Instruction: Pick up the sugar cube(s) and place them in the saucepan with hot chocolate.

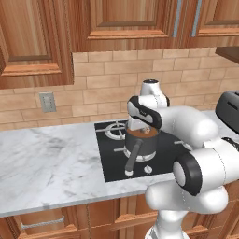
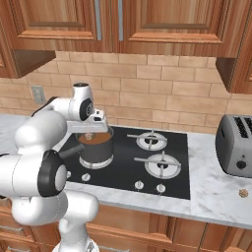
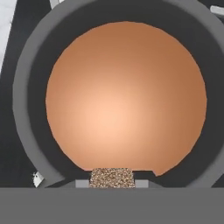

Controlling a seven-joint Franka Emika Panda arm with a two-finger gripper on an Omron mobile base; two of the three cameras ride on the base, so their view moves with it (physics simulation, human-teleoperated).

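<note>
The gripper hangs directly above the saucepan, its jaws drawn narrow around 1 speckled brown sugar cube pinched between the fingertips. The saucepan sits on the near left burner of the black cooktop, brown hot chocolate inside (its long dark handle points toward the near left corner). A toaster stands on the marble worktop to the right, and another small brown cube lies just in front of it.
</note>
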